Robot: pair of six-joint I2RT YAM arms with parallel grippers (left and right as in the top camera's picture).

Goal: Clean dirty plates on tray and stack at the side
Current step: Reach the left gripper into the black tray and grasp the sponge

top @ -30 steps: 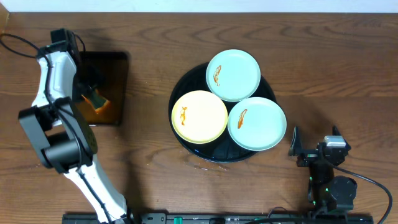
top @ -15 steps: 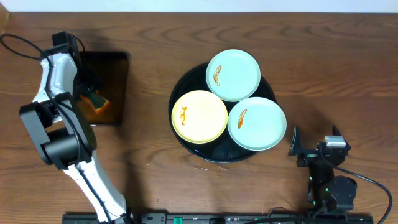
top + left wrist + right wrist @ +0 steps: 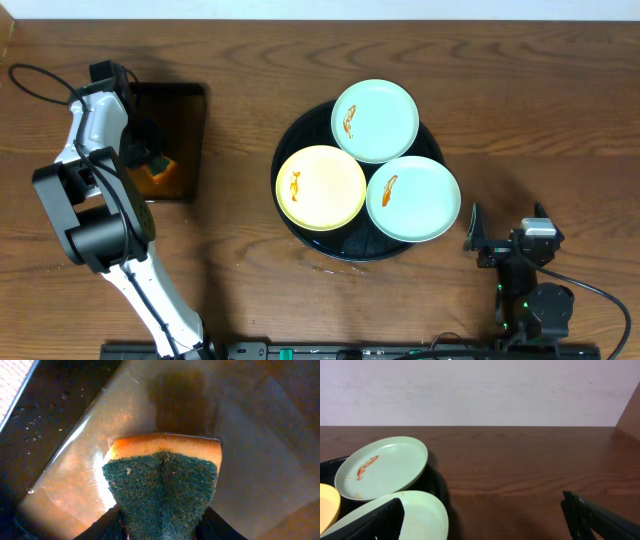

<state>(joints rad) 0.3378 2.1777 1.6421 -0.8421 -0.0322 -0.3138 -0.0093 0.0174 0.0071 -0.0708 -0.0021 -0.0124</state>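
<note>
Three small plates lie on the round black tray (image 3: 300, 237): a mint-green plate (image 3: 375, 120) at the back, a pale yellow plate (image 3: 321, 187) at the front left and a mint-green plate (image 3: 413, 198) at the front right. Each has an orange-brown sauce smear. My left gripper (image 3: 152, 160) is closing on an orange sponge with a dark green scrub face (image 3: 162, 477), lying on the wet brown inside of the rectangular tray (image 3: 190, 125). My right gripper (image 3: 503, 240) is open and empty, right of the round tray. Its view shows the back plate (image 3: 380, 467) and the front right plate (image 3: 420, 515).
The rectangular black tray holds a film of brownish liquid (image 3: 240, 460). The wooden table (image 3: 540, 110) stretches to the right of the round tray. A pale wall (image 3: 480, 390) stands behind the table.
My left arm has shifted slightly; the sponge stays in the rectangular tray. The plates and the right arm have not moved.
</note>
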